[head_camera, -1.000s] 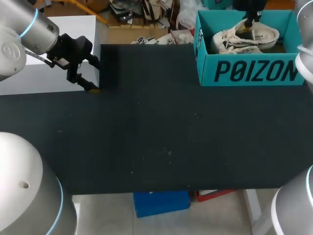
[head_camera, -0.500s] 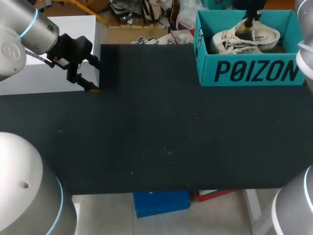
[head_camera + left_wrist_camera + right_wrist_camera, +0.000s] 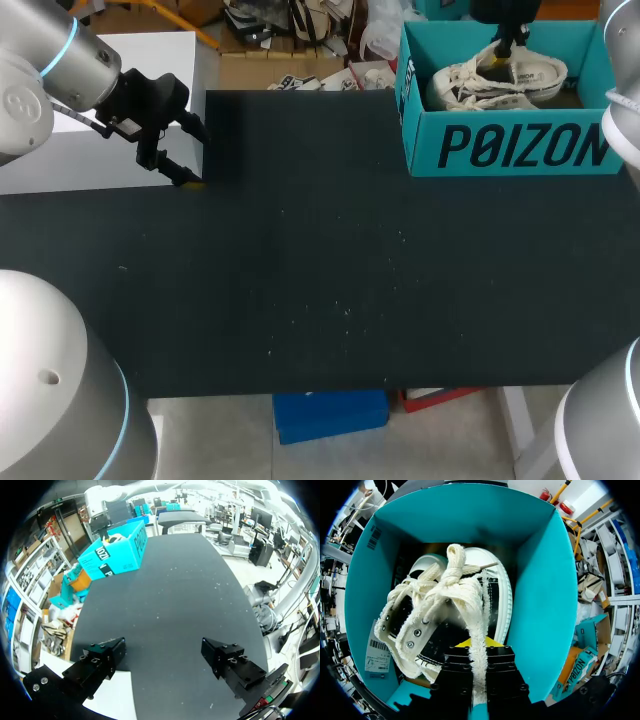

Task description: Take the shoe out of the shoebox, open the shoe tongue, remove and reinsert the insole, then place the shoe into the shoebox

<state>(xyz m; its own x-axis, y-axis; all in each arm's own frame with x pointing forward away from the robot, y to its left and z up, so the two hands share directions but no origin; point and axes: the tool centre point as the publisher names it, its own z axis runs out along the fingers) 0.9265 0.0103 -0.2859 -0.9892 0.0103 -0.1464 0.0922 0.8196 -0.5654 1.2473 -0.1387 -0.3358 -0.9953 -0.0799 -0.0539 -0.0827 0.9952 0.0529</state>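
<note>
A white lace-up shoe (image 3: 500, 80) lies inside the teal shoebox (image 3: 520, 148) at the table's far right corner. My right gripper (image 3: 498, 46) comes down into the box from above. In the right wrist view the right gripper (image 3: 475, 647) is shut on a frayed white strip (image 3: 476, 625) that runs from the shoe's (image 3: 445, 605) knotted laces. Teal box walls (image 3: 535, 580) surround it. My left gripper (image 3: 192, 155) hangs open at the table's far left edge, holding nothing. In its wrist view the left gripper (image 3: 165, 655) faces along the table toward the distant shoebox (image 3: 115, 555).
A white block (image 3: 100, 110) stands at the far left, right behind the left gripper. The black tabletop (image 3: 330, 260) spreads between the two arms. My arms' grey bases (image 3: 50, 390) fill the near corners.
The shoe has shifted slightly left inside the box, drawn by the right gripper. The left arm has not moved.
</note>
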